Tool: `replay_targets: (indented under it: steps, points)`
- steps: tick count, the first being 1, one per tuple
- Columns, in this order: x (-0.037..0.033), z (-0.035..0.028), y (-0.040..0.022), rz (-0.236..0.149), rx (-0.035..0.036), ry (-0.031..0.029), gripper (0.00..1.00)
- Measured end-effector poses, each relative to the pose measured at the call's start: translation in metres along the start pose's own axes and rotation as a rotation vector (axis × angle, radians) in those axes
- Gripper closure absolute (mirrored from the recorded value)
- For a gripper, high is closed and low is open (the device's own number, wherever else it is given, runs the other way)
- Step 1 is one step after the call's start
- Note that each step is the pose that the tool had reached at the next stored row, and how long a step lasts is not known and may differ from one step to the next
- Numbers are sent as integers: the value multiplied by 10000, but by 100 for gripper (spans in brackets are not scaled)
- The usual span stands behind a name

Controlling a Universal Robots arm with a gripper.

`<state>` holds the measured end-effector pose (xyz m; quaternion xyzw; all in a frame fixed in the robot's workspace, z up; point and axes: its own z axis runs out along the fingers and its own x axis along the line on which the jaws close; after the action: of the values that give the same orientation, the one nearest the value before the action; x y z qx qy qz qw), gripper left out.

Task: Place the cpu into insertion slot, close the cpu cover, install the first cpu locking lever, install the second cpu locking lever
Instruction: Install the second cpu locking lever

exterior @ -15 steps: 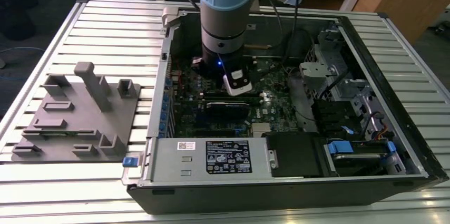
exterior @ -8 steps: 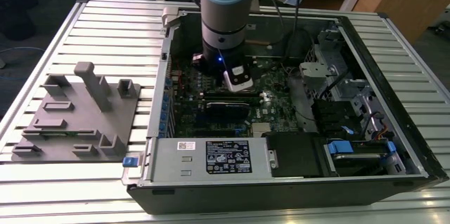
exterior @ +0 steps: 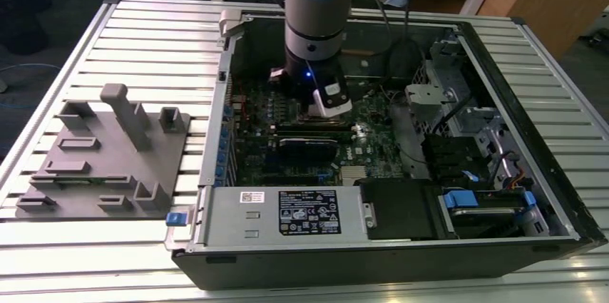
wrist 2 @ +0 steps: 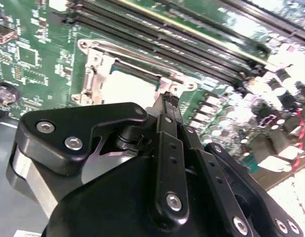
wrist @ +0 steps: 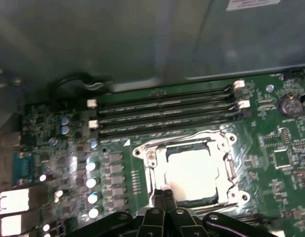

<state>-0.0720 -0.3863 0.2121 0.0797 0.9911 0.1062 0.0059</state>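
First wrist view — gripper [wrist: 163,193] pinched together at cpu [wrist: 194,170] edge.

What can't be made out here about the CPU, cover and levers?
- Exterior view: the socket sits behind the arm's wrist, so the CPU's seating is hidden.
- First wrist view: the gripper covers the near edge of the cover; the CPU is glare-washed, so any gap is unreadable.
- Second wrist view: the gripper body hides the socket's near side.
- Both wrist views: lever positions are not distinguishable.
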Motion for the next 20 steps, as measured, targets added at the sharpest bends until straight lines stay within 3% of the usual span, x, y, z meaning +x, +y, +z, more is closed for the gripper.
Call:
replay_targets:
  steps: [8, 13, 16, 20]
  points:
    - [-112, 36, 137, -13, 427, -67, 90]
    - [-223, 48, 191, -16, 553, -88, 90]
    - [-239, 52, 214, -18, 666, -101, 90]
    - [-238, 30, 227, -18, 688, -104, 90]
